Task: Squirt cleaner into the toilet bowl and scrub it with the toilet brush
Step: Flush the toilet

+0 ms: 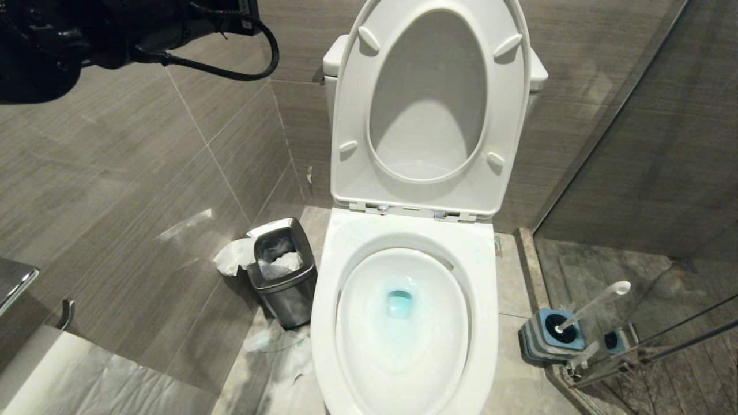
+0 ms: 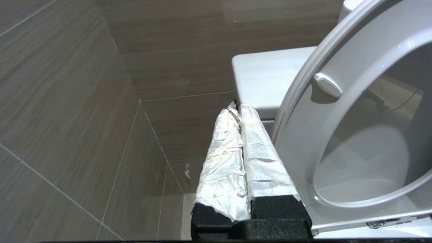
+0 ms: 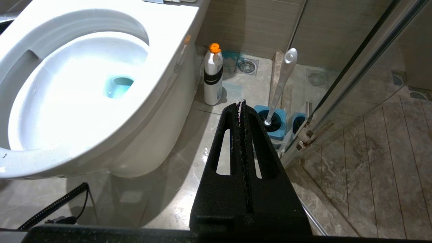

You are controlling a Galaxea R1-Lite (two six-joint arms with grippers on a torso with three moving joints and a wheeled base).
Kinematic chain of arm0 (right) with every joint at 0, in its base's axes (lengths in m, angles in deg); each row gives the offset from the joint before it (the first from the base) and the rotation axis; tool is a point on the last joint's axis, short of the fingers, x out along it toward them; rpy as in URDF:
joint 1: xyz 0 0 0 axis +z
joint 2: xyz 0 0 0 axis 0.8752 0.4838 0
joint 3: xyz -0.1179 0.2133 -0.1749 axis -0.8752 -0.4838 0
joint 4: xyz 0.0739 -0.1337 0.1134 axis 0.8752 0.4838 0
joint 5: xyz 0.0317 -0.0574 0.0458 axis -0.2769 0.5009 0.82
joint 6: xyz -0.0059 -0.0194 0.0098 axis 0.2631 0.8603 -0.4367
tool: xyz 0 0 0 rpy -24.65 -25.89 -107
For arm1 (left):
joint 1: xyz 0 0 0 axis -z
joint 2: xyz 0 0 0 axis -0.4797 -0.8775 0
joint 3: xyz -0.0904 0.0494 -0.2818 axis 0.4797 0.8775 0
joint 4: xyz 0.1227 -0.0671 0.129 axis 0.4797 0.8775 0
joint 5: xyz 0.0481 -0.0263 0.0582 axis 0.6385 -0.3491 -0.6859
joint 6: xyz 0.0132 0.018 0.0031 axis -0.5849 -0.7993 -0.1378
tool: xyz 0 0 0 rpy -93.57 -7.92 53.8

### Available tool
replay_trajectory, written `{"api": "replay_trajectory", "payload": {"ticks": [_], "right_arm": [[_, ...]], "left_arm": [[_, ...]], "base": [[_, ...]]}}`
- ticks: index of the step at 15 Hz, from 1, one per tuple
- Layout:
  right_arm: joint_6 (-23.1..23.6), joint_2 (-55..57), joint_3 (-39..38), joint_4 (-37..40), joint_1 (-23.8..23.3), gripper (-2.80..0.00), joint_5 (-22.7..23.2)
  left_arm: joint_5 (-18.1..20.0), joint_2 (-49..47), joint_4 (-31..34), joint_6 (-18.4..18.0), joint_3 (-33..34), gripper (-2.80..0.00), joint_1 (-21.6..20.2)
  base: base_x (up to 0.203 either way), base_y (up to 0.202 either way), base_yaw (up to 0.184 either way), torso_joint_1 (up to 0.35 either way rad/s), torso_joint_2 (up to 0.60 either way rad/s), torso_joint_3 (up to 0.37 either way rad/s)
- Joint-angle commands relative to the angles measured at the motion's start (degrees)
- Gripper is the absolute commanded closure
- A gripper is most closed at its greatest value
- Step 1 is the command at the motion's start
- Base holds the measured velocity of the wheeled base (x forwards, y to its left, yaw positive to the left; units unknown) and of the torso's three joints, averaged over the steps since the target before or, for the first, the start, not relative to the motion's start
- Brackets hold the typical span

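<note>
- The left arm (image 1: 86,40) is high up at the far left, near the grey tiled wall (image 1: 144,173). The left gripper (image 2: 238,107) has its two fingers wrapped in crinkly white tape and pressed tight together, with nothing between them. It points toward the side of the white tank (image 2: 266,74), just beside the raised seat (image 2: 324,111)
- A small square steel waste bin (image 1: 283,271) stands on the floor at the left of the toilet, stuffed with white paper
- The toilet bowl (image 1: 340,271) is in the middle. It is big, smooth, shiny and white, with an oval basin. The lid and seat stand up against the tank
- The cleaner (image 1: 399,302) shows as a see-through teal-blue pool at the bottom of the bowl, so I think the squirting is already done
- A white bottle with an orange cap (image 3: 213,76) stands on the floor beside the bowl, on its right
- The toilet brush (image 1: 594,305) is at the right, down on the floor next to the glass shower door (image 1: 646,144). Its long white plastic handle sticks up out of a squat blue-topped holder (image 1: 542,340) and leans away from the bowl. The bristles are hidden inside the holder
- The right gripper (image 3: 241,103) is black and rough, squeezed together and empty. The brush handle is just past its tips, a little to one side, so the right arm is much nearer the brush than the left. I think it has to open its fingers and grab the handle across its thin side
</note>
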Motion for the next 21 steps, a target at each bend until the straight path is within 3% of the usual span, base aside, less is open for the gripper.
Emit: {"api": "replay_trajectory", "payload": {"ticks": [1, 8, 17, 21], "right_arm": [[0.0, 0.09, 0.0, -0.02, 0.02, 0.0, 0.0], [0.0, 0.09, 0.0, -0.02, 0.02, 0.0, 0.0], [0.0, 0.09, 0.0, -0.02, 0.02, 0.0, 0.0], [0.0, 0.09, 0.0, -0.02, 0.02, 0.0, 0.0]], "left_arm": [[-0.21, -0.06, 0.19, -0.06, 0.08, 0.0, 0.01], [-0.21, -0.23, 0.42, -1.73, 0.26, 0.0, -0.29], [-0.67, -0.99, 10.56, -1.43, -0.05, 0.0, -2.88], [-0.42, -4.28, 10.26, -1.46, -0.24, 0.0, -2.98]], "base": [[0.0, 0.0, 0.0, 0.0, 0.0, 0.0], [0.0, 0.0, 0.0, 0.0, 0.0, 0.0], [0.0, 0.0, 0.0, 0.0, 0.0, 0.0], [0.0, 0.0, 0.0, 0.0, 0.0, 0.0]]}}
